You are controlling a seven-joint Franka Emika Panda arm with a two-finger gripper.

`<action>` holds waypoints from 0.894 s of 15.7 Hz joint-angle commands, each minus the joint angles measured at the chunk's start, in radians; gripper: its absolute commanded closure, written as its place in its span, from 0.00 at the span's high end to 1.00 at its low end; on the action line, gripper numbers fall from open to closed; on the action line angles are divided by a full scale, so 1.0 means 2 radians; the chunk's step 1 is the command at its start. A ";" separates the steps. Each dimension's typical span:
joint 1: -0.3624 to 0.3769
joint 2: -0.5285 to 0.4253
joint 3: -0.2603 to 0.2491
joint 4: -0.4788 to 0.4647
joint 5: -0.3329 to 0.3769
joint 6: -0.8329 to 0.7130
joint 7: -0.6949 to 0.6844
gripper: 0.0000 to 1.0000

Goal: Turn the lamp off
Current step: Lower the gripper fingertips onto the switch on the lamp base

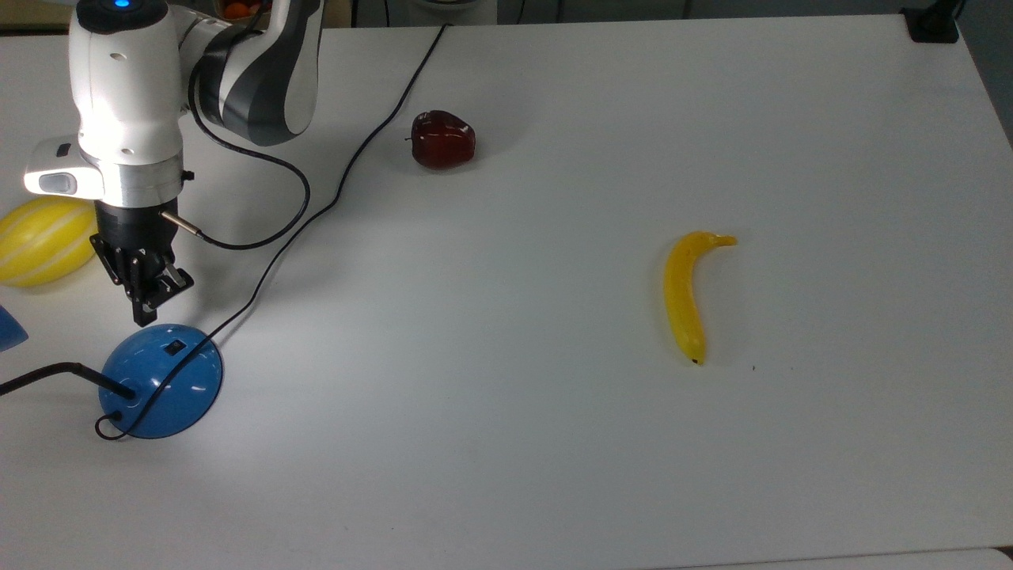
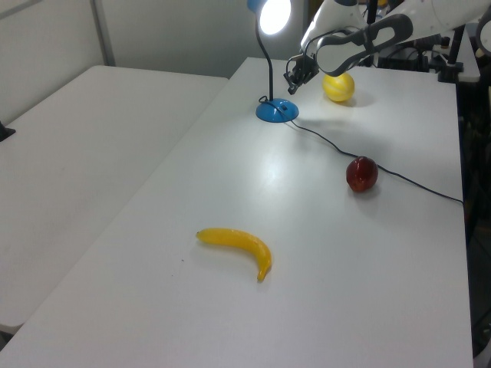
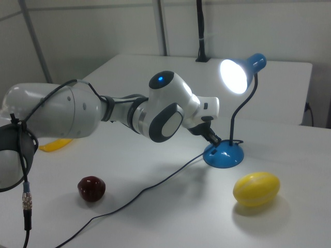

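- A white bench [image 1: 554, 443] carries the lamp [image 1: 162, 380] at the top view's lower left, its shade lit in the right view, with a melon [image 1: 39, 241], apple [image 1: 443, 140] and banana [image 1: 687, 293].
- The arm reaches down; the gripper [image 1: 144, 315] hovers at the blue base's edge, near the switch [image 1: 175, 346], jaws clenched.
- The lamp's neck is cut off in the top view.

Lamp [image 1: 162, 380] is standing upright near the top view's lower left table corner, shade glowing lit, glossy blue dome base with black rocker switch [image 1: 174, 346] facing up, black cord trailing away across table.
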 commanded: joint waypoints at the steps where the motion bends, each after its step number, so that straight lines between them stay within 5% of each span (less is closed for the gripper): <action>1: 0.005 0.032 -0.001 0.027 0.000 0.024 0.019 0.00; 14: 0.016 0.050 0.000 0.033 -0.004 0.030 0.029 0.00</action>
